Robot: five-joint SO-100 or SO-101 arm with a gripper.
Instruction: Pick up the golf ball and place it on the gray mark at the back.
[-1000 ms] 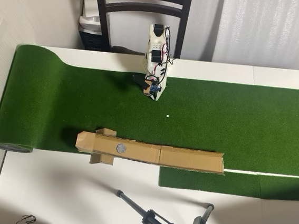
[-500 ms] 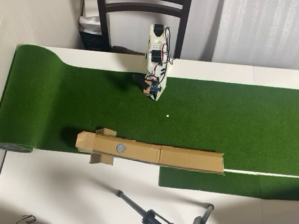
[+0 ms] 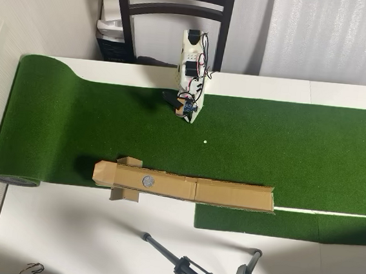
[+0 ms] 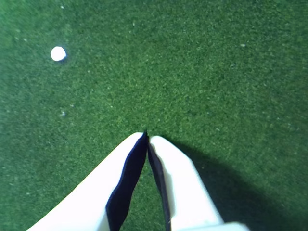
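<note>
Wrist view, your claw (image 4: pixel 147 136) pinched closed on nothing, golf ball (image 4: pixel 58 53) apart on turf, gray mark (image 3: pixel 148 181) seemingly bare on cardboard.

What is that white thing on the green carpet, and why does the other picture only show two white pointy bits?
The white thing is a small robot arm. It stands at the edge of a green mat that looks like pretend grass. One picture is taken from high above, looking down. The other comes from a little camera riding on the arm itself, so you see its gripper up close. Those two pointy bits are its fingers, pressed together with nothing between them.

The tiny white dot is a golf ball. In the wrist view it sits on the grass at the upper left, away from the gripper. Nothing is held yet.

The long brown thing is a cardboard track, and the round gray mark on it is where the ball should go.
</note>
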